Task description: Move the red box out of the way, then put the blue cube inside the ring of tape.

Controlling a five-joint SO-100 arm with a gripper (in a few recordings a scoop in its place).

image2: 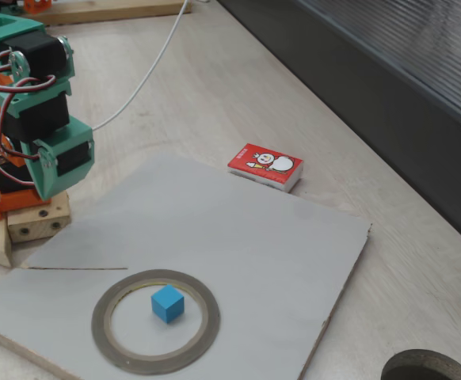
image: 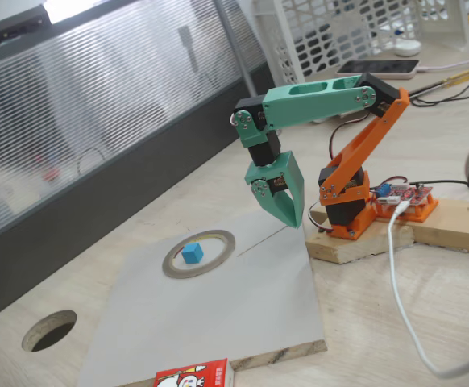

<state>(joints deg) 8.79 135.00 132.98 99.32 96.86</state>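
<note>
The blue cube (image: 191, 253) (image2: 167, 304) sits inside the ring of tape (image: 198, 235) (image2: 101, 321), which lies flat on a grey board (image: 218, 322) (image2: 238, 237). Off the board's edge, the red box (image: 192, 376) (image2: 266, 166) lies flat on the wooden table. My green gripper (image: 293, 216) hangs in the air above the board's far corner, well clear of ring and cube, pointing down. Its jaws meet in one tip with nothing held. In a fixed view its body (image2: 56, 158) stands at the left edge.
A dark round hole (image: 49, 329) (image2: 428, 368) is cut in the tabletop beside the board. The orange arm base (image: 347, 210) stands on a wooden block, and a white cable (image: 400, 298) trails across the table. Baskets and a phone lie at the back.
</note>
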